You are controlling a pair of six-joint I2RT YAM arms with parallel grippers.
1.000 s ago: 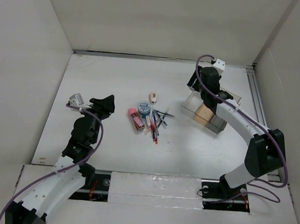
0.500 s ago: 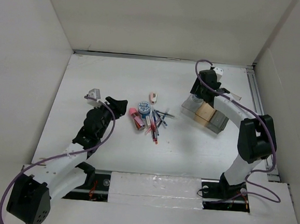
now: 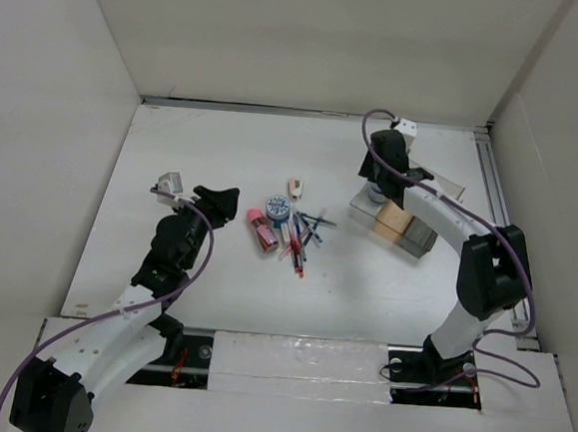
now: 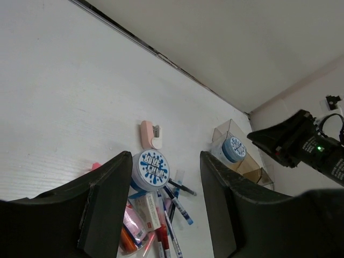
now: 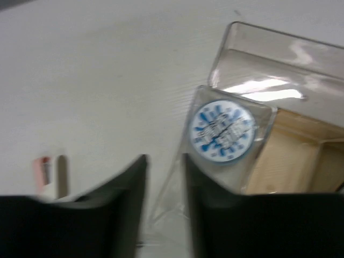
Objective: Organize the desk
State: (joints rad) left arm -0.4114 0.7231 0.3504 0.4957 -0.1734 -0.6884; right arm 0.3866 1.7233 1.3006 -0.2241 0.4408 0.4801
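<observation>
The desk (image 3: 215,140) is a flat, matte-white top with metal rails at its far and right edges, spanning the white-walled enclosure ahead of both arm bases. Since a second ago the left hand (image 3: 217,200) has moved right toward the central clutter, then drawn back slightly over the last half second. The right hand (image 5: 163,161) has lowered over the clear tray (image 3: 415,238). The left hand's fingers stand well apart with nothing between them. The right hand is likewise open and empty, above the tray's corner. That corner compartment holds one round blue-and-white tin (image 5: 223,129). The adjoining compartments show a tan fill, possibly a block, though the wrist view is too blurred to confirm. At mid-desk lies a loose cluster made up of a second tin (image 3: 278,208), pink pieces (image 3: 261,229) just left of it, and a spray of pens (image 3: 302,239) to its right and nearer the arms. A small pink item (image 3: 296,188) lies apart on the far side of the cluster.
</observation>
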